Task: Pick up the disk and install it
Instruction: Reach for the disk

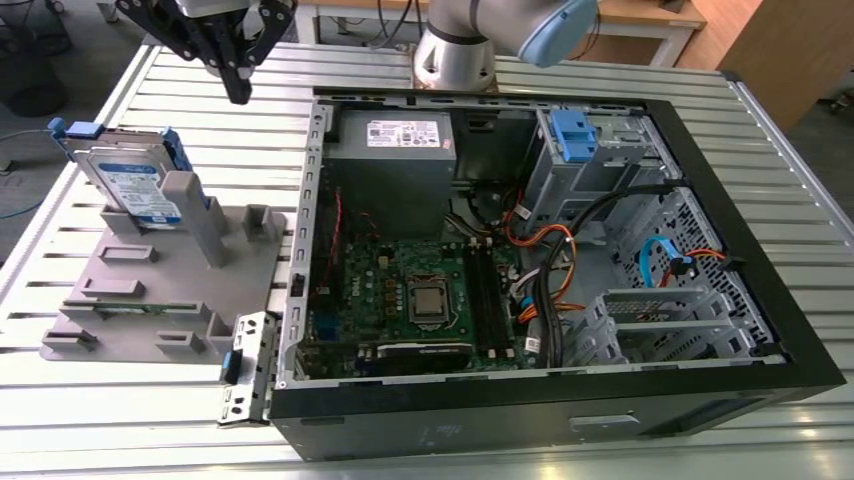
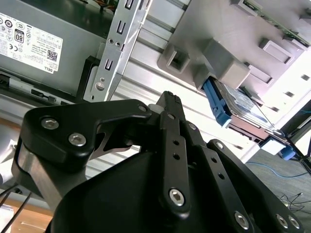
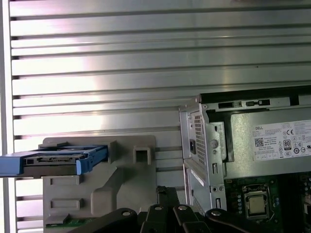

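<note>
- My jaws hang above the ribbed metal counter point(image 1: 120, 420). They are pinched fully together, and nothing is held between them.
- The disk point(image 1: 131, 183) sits lower than the jaws, off toward the exterior view's left of them. It is well apart from them and untouched.
- The disk stands on edge, leaning a little, in a slot of a grey plastic holder point(image 1: 134, 290). A blue bracket frames it.
- In both wrist views the disk point(image 2: 243, 114) point(image 3: 53, 164) juts out of the holder, clear of the jaws.
- An open computer case point(image 1: 534, 425) lies on the counter, on the opposite side of the jaws from the disk.
- The case's grey power supply box point(image 1: 394, 170), with a white sticker, is the part of it nearest the jaws.
- A bare blue clip point(image 1: 571, 135) sits in the drive cage, further from the jaws.
</note>
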Motion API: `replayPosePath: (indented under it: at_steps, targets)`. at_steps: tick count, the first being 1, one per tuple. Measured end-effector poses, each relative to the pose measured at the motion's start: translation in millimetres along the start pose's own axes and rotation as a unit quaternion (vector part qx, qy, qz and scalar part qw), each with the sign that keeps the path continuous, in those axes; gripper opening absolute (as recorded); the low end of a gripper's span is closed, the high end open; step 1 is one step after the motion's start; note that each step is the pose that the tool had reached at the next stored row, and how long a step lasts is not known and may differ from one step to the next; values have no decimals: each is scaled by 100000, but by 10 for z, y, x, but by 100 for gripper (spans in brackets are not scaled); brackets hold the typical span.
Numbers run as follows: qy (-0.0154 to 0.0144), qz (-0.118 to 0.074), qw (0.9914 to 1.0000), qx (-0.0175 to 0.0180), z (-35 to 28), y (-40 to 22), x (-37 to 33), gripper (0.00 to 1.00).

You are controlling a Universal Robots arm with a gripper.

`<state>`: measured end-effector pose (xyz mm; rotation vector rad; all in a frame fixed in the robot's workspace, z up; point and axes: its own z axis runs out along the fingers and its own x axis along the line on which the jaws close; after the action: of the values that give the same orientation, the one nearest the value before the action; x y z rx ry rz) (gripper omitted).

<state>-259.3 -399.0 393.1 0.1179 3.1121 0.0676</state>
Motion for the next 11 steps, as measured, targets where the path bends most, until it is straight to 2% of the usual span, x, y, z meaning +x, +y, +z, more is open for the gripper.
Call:
replayPosePath:
  at_steps: [11]
  targets:
    - [-10,2,100000,-3,-3,-10,133,11]
